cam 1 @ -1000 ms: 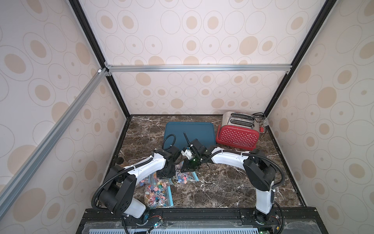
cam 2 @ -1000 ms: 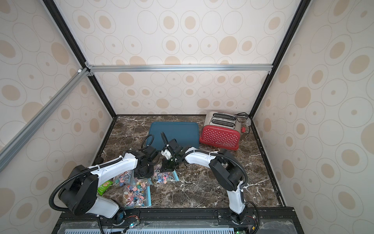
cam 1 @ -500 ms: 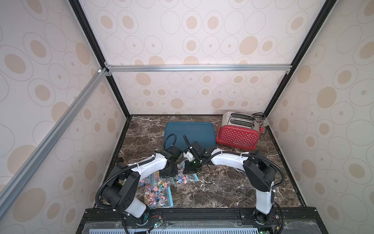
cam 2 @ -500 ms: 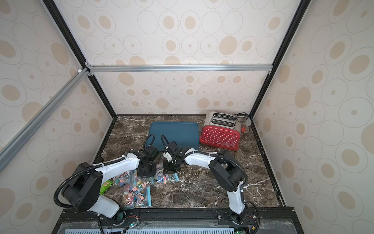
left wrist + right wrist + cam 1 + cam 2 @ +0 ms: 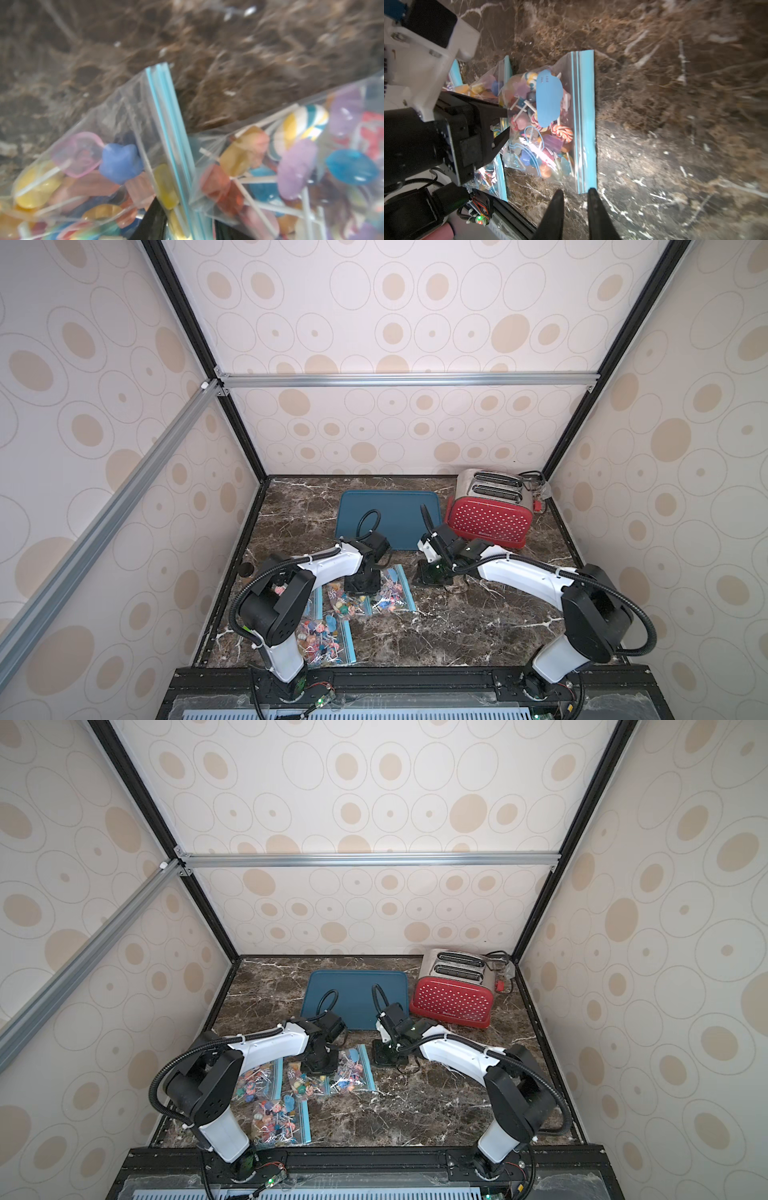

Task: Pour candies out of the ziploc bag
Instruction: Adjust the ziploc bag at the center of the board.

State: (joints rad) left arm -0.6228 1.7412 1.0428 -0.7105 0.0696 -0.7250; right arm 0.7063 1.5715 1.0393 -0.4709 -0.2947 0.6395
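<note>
Near the tray's point(image 5: 388, 510) front edge, the bag point(image 5: 550, 153) lies flat, candies point(image 5: 561, 133) inside. The right claw point(image 5: 575, 190), slightly parted and empty, hovers beside its zip strip point(image 5: 583, 124). The left claw point(image 5: 506, 123), parted and apparently not clamping, straddles a neighbouring bag's point(image 5: 93, 155) edge. Catching both bags together could drag everything.

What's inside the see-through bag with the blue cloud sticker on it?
Lots of tiny lollipops on white sticks fill the bag: red swirly, pink, purple, orange, blue. The blue sticker covers some, and the ones underneath the pile are hidden.
</note>
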